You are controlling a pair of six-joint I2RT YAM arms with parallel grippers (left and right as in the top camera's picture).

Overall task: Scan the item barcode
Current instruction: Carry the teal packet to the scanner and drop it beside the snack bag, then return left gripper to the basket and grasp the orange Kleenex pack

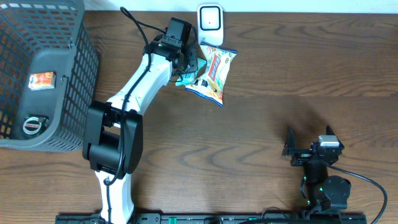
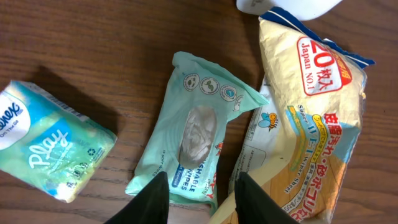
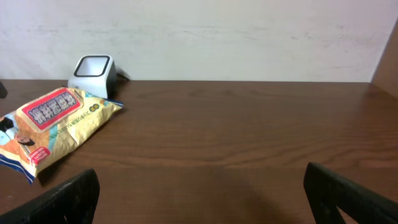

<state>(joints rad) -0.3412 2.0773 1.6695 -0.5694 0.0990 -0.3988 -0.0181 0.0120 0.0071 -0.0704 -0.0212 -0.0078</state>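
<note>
A mint-green wipes pack (image 2: 196,134) lies flat on the wood table, and its right edge is tucked under a yellow snack bag (image 2: 317,118) with red Japanese print. The white barcode scanner (image 1: 210,22) stands at the table's back edge, just beyond the snack bag (image 1: 216,70). My left gripper (image 2: 204,176) hovers over the near end of the wipes pack with its jaws apart and nothing held between them. My right gripper (image 3: 199,193) rests open over bare wood at the front right (image 1: 310,149), far from the items. From there the scanner (image 3: 93,68) and the snack bag (image 3: 56,121) show at the left.
A green Kleenex tissue pack (image 2: 46,146) lies left of the wipes. A grey mesh basket (image 1: 78,93) holding a couple of small items fills the back left corner. The left arm (image 1: 134,93) stretches diagonally from the front edge toward the scanner.
</note>
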